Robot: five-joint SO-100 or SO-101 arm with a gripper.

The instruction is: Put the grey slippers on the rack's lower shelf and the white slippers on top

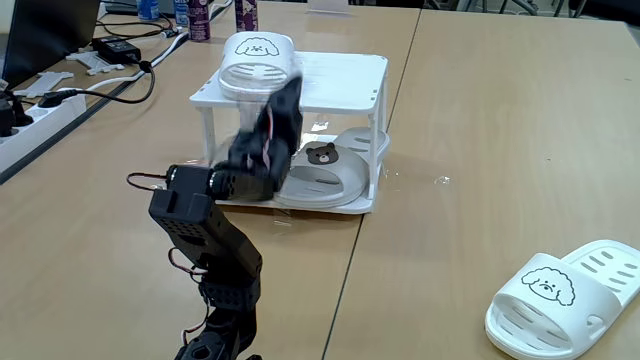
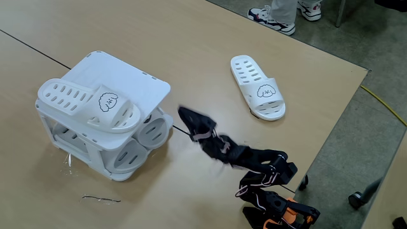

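**One white slipper up on the rack, arm in front, second white slipper loose on the table**

The rack [image 1: 340,72] stands on a wooden table [image 1: 480,120]; in the other fixed view it sits at the left [image 2: 143,79]. One of the white slippers [image 1: 258,65] lies on the top panel, on the left half in that view, puppy face towards the near end and its open end just inside the near edge. From the other fixed view the same slipper [image 2: 89,105] lies along the front edge of the top, the rest of the panel bare.

The grey slippers [image 1: 325,175] are on the lower shelf [image 1: 352,207], side by side; the bear face shows on the strap of the right one, the left one is mostly hidden behind the arm. In the other fixed view their rounded ends [image 2: 152,130] poke out of the rack's open side.

The second white slipper [image 1: 565,295] lies on the table well apart from the rack, near the right corner, sole down, puppy face up; the other fixed view has it [image 2: 257,86] beyond the arm.

The black gripper [image 1: 288,95] is blurred, raised just in front of the rack near the slipper on top. In the other fixed view the gripper [image 2: 187,116] points at the rack, just beside it, not touching. Nothing visible between the fingers; the jaws are shut.

A power strip [image 1: 45,110] and cables lie at the far left.
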